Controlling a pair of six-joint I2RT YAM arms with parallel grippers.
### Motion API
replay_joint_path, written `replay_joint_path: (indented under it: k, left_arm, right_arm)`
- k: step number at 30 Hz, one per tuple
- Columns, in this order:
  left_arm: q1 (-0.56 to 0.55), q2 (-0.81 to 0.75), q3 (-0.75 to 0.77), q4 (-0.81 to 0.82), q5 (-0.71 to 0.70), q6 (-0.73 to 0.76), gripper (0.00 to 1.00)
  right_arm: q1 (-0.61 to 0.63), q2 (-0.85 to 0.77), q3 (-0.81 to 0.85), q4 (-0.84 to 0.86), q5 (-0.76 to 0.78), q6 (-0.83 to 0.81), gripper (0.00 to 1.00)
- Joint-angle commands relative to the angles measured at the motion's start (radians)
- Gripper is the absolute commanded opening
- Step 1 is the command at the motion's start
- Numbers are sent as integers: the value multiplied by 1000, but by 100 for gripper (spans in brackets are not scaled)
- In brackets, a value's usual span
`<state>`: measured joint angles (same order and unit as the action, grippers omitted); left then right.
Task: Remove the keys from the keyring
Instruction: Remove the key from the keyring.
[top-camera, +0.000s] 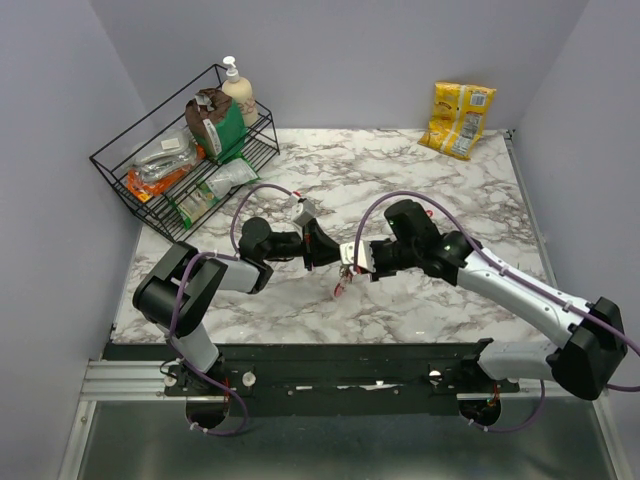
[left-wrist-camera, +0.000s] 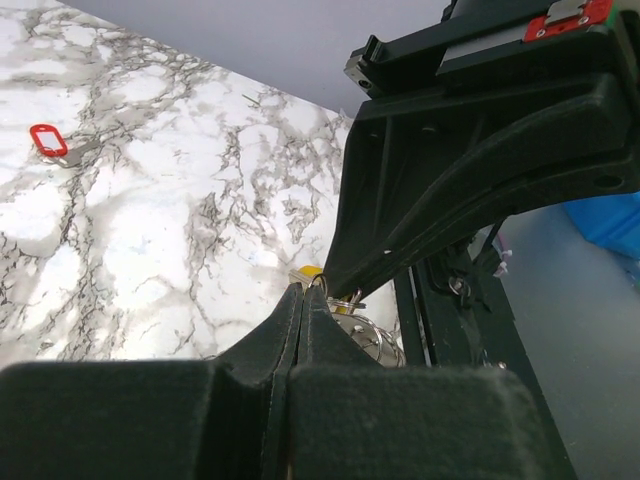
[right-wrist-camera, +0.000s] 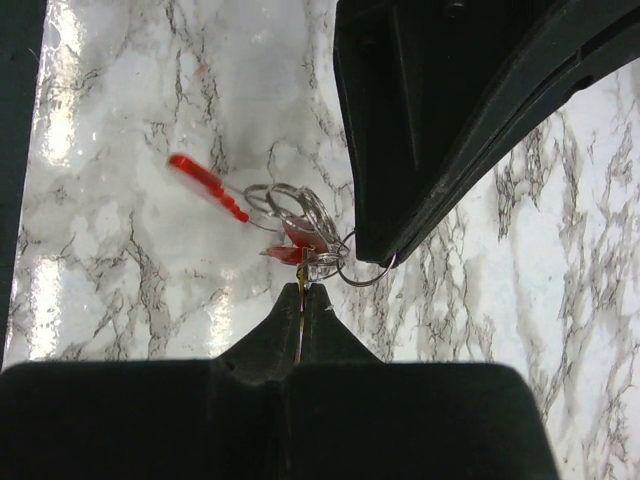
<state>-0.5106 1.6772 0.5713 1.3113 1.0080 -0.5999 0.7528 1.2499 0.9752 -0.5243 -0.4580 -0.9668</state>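
Both pairs of jaws are shut and meet almost tip to tip above the table (right-wrist-camera: 120, 260). The left gripper (left-wrist-camera: 305, 292) pinches the bunch where a thin wire loop of the keyring (right-wrist-camera: 365, 277) shows at its tip, and the right gripper (right-wrist-camera: 303, 292) is clamped on a thin yellowish edge, probably one of the keys (right-wrist-camera: 300, 240). The rest hangs between them with a blurred red piece (right-wrist-camera: 205, 182) sticking out sideways, and a red-tagged key (left-wrist-camera: 48, 140) lies well apart on the marble. The step likely goes best if the left holds the ring steady while the right walks its key round the coil in small turns, not tugging straight out.
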Motion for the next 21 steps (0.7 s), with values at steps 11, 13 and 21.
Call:
replay_joint_path:
  k: [11,13,21]
  left_arm:
    - [9,-24,-13,309,-88,97,0]
    - [9,-24,-13,309,-86,97,0]
    - [0,-16,-10,309,-68,95,0]
  right_arm:
    - [-18,-124,40,-80,-65,51,1]
    - [-36,-139,40,-79,-68,51,1]
    - [-66,-165,46,-17,-80,112,1]
